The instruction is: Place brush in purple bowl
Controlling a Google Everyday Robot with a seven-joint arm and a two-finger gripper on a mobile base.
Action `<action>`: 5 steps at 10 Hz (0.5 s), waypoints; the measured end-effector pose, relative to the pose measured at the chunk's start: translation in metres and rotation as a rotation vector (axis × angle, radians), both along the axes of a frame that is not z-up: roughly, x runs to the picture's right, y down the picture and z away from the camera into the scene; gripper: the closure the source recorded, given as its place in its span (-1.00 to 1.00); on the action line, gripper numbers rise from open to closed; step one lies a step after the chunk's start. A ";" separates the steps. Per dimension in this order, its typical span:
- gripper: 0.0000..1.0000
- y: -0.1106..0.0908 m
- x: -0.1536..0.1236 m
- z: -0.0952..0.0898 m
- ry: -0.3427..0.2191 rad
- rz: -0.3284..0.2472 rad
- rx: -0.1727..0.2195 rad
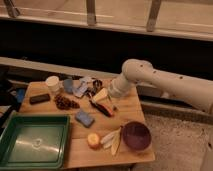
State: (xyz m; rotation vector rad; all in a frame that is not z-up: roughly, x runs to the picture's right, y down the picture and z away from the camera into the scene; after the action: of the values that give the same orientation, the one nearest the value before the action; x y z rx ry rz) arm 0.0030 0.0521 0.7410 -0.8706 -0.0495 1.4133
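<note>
The brush (103,108) is a slim dark stick lying slanted on the wooden table (127,107), near its middle. My gripper (102,97) hangs at the end of the white arm (150,77), which reaches in from the right. It is high above the brush's upper end and stands open, with nothing in it. The purple bowl (136,135) sits at the table's front right corner, well below and right of the gripper.
A green tray (35,141) fills the front left. Also on the table are a white cup (52,82), a black block (39,99), a brown cluster (65,102), blue packets (75,87), a blue sponge (84,118), an orange fruit (93,140) and pale peels (113,137).
</note>
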 end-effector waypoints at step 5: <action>-0.60 -0.028 -0.043 0.007 -0.087 -0.026 0.059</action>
State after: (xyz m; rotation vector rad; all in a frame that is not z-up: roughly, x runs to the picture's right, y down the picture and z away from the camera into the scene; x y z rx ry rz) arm -0.0395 0.0244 0.7483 -0.8803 -0.1446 1.3435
